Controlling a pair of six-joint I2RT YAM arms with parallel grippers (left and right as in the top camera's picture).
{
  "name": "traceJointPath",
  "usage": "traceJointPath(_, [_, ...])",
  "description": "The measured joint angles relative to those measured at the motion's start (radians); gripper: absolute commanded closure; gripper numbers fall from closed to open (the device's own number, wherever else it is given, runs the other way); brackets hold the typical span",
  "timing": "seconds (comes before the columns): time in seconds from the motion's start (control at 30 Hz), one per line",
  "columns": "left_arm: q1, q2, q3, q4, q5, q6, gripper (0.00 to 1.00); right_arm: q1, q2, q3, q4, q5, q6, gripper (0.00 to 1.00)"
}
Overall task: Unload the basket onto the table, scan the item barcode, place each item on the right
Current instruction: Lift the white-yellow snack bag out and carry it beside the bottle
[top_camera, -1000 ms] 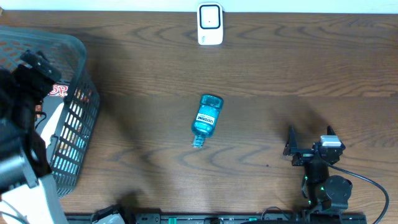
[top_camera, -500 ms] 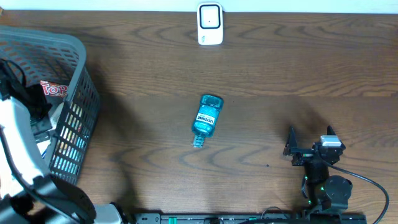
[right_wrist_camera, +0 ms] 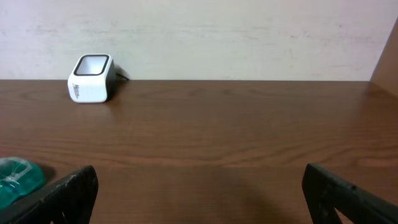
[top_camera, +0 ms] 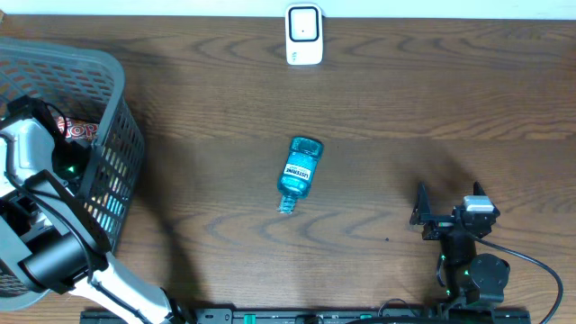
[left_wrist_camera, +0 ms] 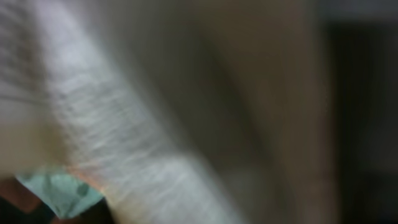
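In basket (top_camera: 121, 135), left edge: left gripper (top_camera: 38, 115), grip unreadable.
Lower right: right gripper (top_camera: 447, 193) spread; mouthwash bottle (top_camera: 298, 168) centre, bare wood around.

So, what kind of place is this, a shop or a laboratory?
Probably a mock shop checkout on a wooden table: a white barcode scanner stands at the far edge, a grey shopping basket holds packaged goods, and a blue mouthwash bottle lies in the middle.

tabletop (top_camera: 405, 108): dark wood, smooth, visible grain, low sheen | bottle (top_camera: 299, 168): clear blue plastic, glossy | scanner (top_camera: 304, 34): white plastic, smooth, glossy | basket (top_camera: 112, 144): grey plastic lattice, matt | right tool (top_camera: 448, 194): black, matt
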Motion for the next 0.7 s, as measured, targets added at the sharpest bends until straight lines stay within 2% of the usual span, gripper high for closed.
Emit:
traceJointPath(0.03, [0.0, 0.0, 0.002, 0.001, -0.001, 0.026, 0.93, 0.0, 0.0, 0.0, 0.0, 0.0, 0.0, 0.01])
traceJointPath(0.27, [0.014, -0.035, 0.007, 0.069, 0.0, 0.259, 0.93, 0.0, 0.0, 0.0, 0.0, 0.0, 0.0, 0.01])
traceJointPath(0.37, [0.034, -0.114, 0.006, 0.092, 0.005, 0.359, 0.93, 0.0, 0.0, 0.0, 0.0, 0.0, 0.0, 0.01])
traceJointPath(0.6, [0.062, -0.64, 0.042, 0.22, 0.013, 0.617, 0.92, 0.0, 0.0, 0.0, 0.0, 0.0, 0.0, 0.01])
traceJointPath(0.7, [0.045, -0.892, 0.053, 0.296, 0.112, 0.68, 0.92, 0.0, 0.0, 0.0, 0.0, 0.0, 0.0, 0.01])
